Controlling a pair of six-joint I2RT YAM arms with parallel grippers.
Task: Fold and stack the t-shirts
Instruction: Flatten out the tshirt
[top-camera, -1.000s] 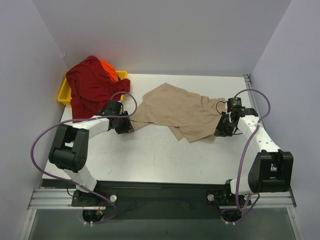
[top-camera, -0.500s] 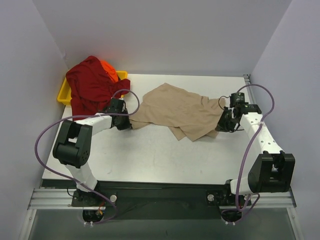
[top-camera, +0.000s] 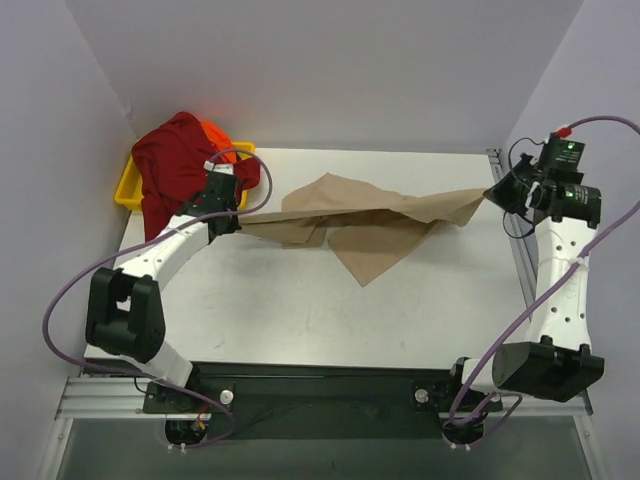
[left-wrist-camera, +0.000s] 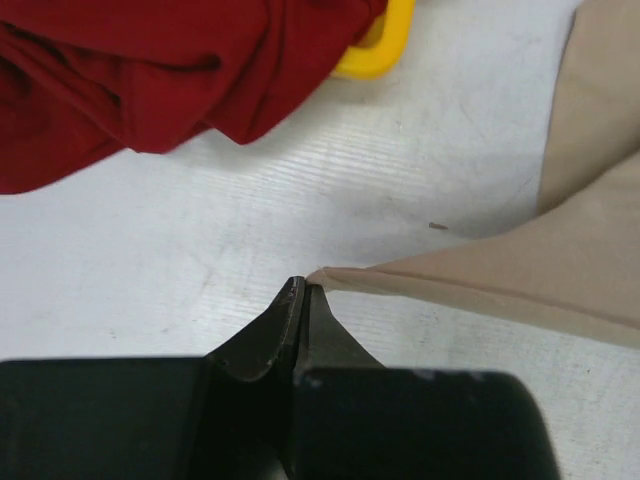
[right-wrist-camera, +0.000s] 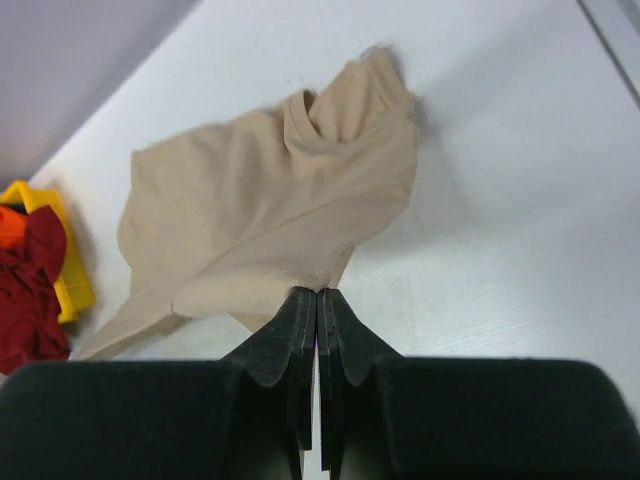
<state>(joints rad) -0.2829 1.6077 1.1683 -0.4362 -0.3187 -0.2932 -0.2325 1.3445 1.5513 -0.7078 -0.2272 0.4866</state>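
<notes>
The left gripper is clenched on one corner of the tan t-shirt, close to the far left corner of the table. The right gripper is clenched on the opposite end of the same garment, above the table near its far right corner. The edge between the two grips is pulled taut across the far half of the table. The rest of the cloth drapes onto the surface in loose folds.

Progress: early stage. The tan t-shirt is stretched but not folded, and no stack exists. The dark red t-shirt and the orange t-shirt remain to be processed.

Containers: the yellow tray sits at the far left corner. The dark red t-shirt is heaped in it and spills over the near rim. The orange t-shirt shows partly behind it.
</notes>
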